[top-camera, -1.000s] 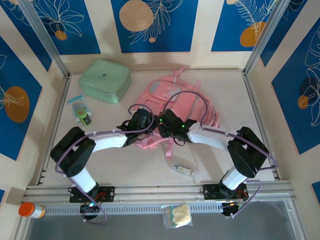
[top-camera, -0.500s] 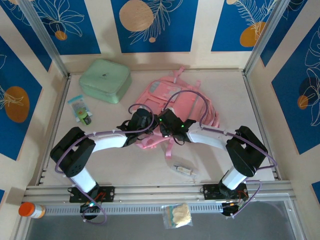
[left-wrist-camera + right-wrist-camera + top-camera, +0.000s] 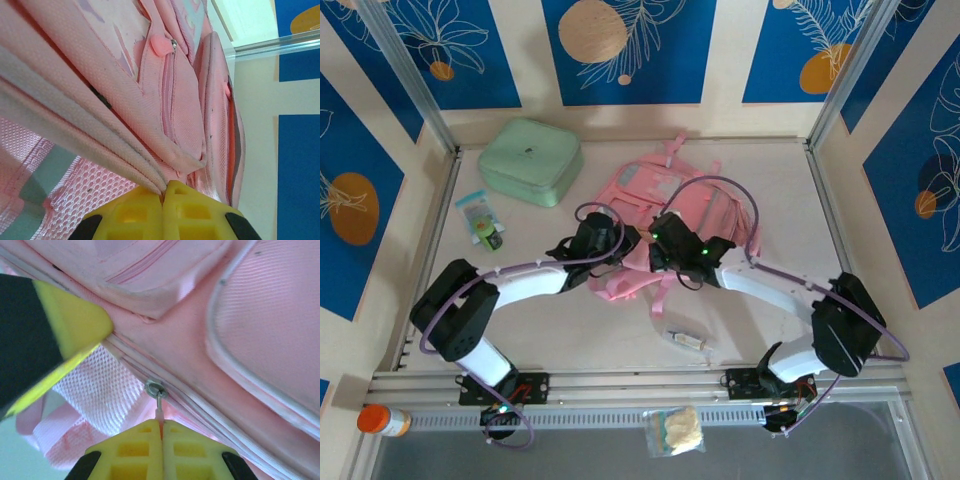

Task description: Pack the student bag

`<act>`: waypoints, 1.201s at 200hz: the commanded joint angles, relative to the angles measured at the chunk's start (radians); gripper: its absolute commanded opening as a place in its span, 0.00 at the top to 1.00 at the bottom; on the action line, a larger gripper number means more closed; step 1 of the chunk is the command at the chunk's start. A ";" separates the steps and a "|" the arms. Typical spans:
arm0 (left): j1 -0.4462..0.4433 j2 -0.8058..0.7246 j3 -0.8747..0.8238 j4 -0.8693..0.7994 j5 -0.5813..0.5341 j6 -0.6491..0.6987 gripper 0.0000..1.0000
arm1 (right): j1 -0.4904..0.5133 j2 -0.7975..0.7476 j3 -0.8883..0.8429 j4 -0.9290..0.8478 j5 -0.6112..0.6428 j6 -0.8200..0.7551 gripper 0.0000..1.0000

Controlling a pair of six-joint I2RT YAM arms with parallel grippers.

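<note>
Unzipping the student bag (image 3: 700,210): left gripper (image 3: 163,188) pinches its seam (image 3: 115,160), right gripper (image 3: 161,426) clamps the zip pull (image 3: 158,405), so you drag along the track.

Mint-green case (image 3: 530,160) back left; small packet (image 3: 480,218) near it; clear pouch (image 3: 686,339) front centre; orange-capped bottle (image 3: 382,419) front-left.

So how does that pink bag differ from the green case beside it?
The student bag is pink with grey-white panels; the case is plain mint green. The student bag is bigger and lies floppy, while the case has a neat rounded-square shape. The left gripper and right gripper are both shut on the student bag; the case sits untouched. Both lie on the table.
</note>
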 commanded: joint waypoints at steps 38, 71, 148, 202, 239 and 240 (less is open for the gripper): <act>0.112 -0.043 -0.008 -0.017 0.028 0.070 1.00 | -0.102 -0.173 -0.097 -0.206 -0.143 -0.023 1.00; 0.103 -0.033 -0.006 0.006 0.050 0.057 1.00 | -0.096 -0.162 -0.074 -0.163 -0.237 -0.045 1.00; 0.015 -0.049 0.017 0.016 0.044 0.040 1.00 | 0.035 0.123 0.112 -0.059 -0.135 0.201 0.70; 0.006 -0.048 0.015 0.019 0.043 0.041 1.00 | 0.029 0.208 0.147 -0.080 -0.049 0.287 0.64; 0.001 -0.046 0.014 0.023 0.038 0.039 1.00 | 0.016 0.243 0.174 -0.064 -0.052 0.277 0.64; 0.000 -0.046 0.014 0.023 0.038 0.040 1.00 | 0.016 0.243 0.175 -0.063 -0.051 0.276 0.64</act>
